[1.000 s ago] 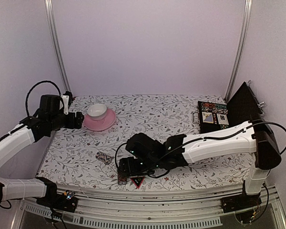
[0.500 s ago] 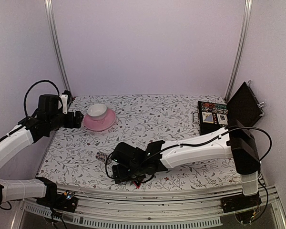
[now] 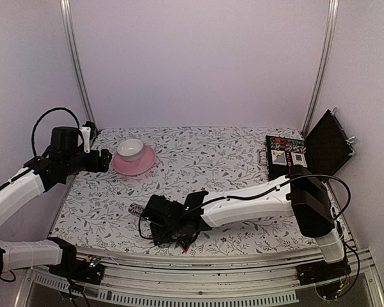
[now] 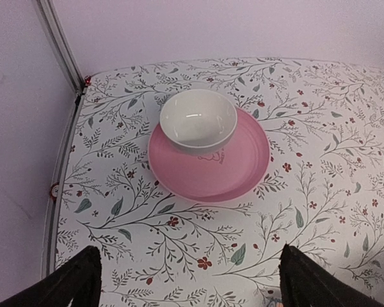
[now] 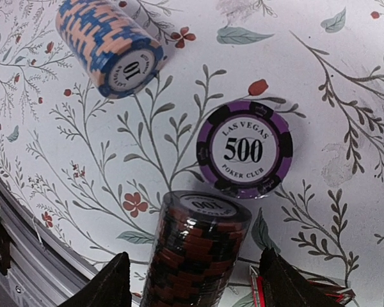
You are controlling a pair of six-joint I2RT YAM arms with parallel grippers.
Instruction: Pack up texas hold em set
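Note:
The black case (image 3: pixel 287 158) lies open at the back right, its lid (image 3: pixel 330 142) up. My right gripper (image 3: pixel 164 231) is low at the front centre, open. In the right wrist view a black-and-red chip roll (image 5: pixel 198 246) lies between its spread fingers (image 5: pixel 104 286), with gaps on both sides. A purple 500 chip roll (image 5: pixel 245 149) stands just beyond it. A blue-and-peach chip roll (image 5: pixel 109 48) lies farther off; it also shows in the top view (image 3: pixel 137 209). The red-black triangle marker (image 3: pixel 184 244) lies by the right finger. My left gripper (image 4: pixel 192 284) is open and empty.
A pink saucer (image 4: pixel 243 169) with a white cup (image 4: pixel 198 120) sits at the back left, just ahead of my left gripper. The table's front edge (image 5: pixel 13 256) runs close in front of the black-and-red roll. Metal frame posts (image 3: pixel 77 64) stand at the back corners.
My right arm has lowered its gripper over the chip rolls beside the triangle marker. The left arm has barely moved.

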